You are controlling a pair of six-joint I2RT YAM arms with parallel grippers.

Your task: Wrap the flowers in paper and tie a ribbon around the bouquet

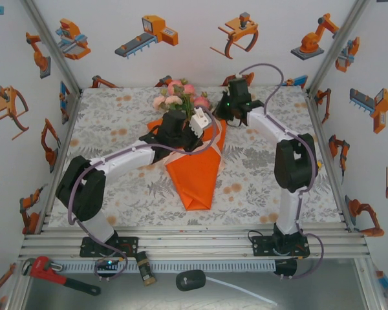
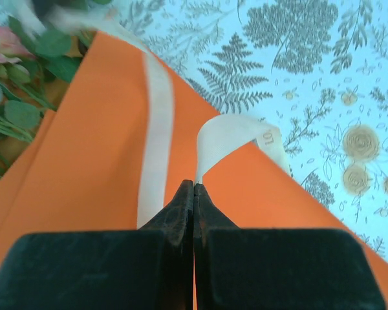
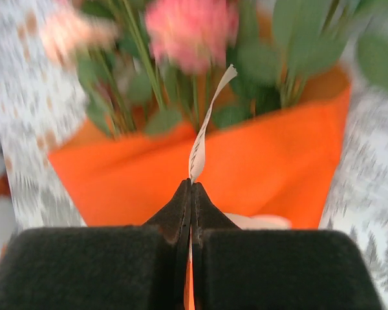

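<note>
The bouquet (image 1: 195,174) lies mid-table as an orange paper (image 2: 84,161) cone, its tip toward the near edge. Pink and cream flowers (image 1: 178,97) with green leaves (image 2: 26,84) fill its wide far end. The cream ribbon (image 2: 156,123) runs across the paper and loops back to my left gripper (image 2: 194,184), which is shut on it over the cone's upper part (image 1: 193,132). My right gripper (image 3: 191,183) is shut on another ribbon end (image 3: 202,139), which sticks up in front of the blurred pink flowers (image 3: 191,29); this gripper (image 1: 227,108) is by the bouquet's far right side.
A floral tablecloth (image 1: 116,129) covers the table inside white walls with aluminium posts. On the near ledge lie a red pipe wrench (image 1: 52,274) and a black plug with a white cable (image 1: 191,279). Cloth to the left and right of the cone is bare.
</note>
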